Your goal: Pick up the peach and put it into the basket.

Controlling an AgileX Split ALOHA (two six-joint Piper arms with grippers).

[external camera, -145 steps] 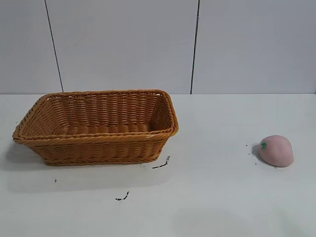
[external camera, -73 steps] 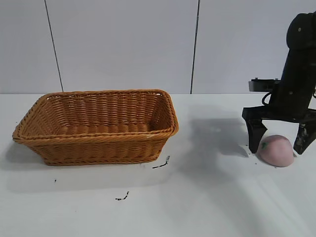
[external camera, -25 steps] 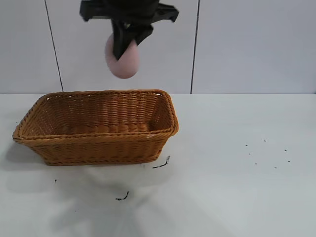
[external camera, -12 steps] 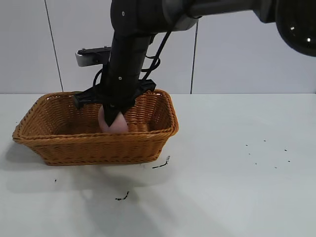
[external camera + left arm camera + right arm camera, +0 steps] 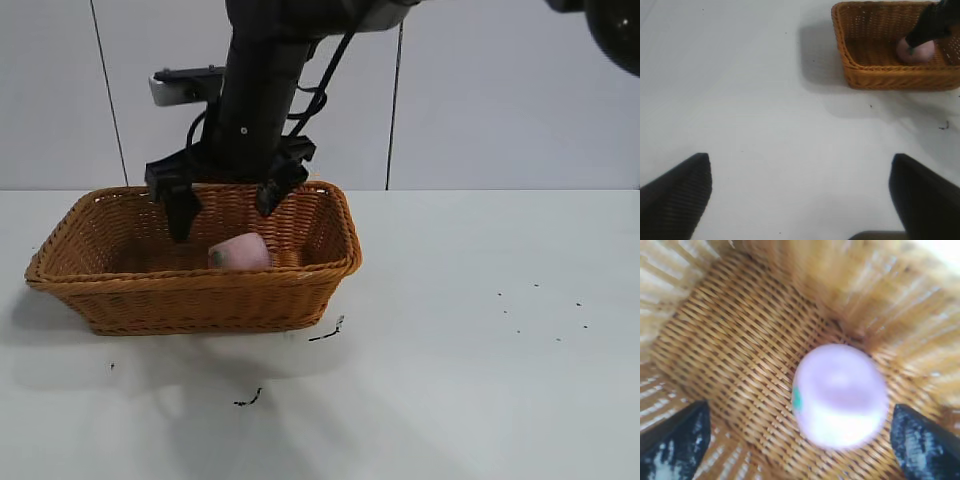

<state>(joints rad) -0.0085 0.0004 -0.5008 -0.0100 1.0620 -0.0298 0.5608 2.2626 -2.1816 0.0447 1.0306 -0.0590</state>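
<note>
The pale pink peach lies in the wicker basket, right hand released above it.

Pale pink peach with green stem mark, orange-brown woven basket, black gripper, white table

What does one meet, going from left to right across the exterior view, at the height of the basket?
Basket's left rim → one open finger of the right gripper → peach lying inside the basket → the other finger → basket's right rim → bare white table.
</note>
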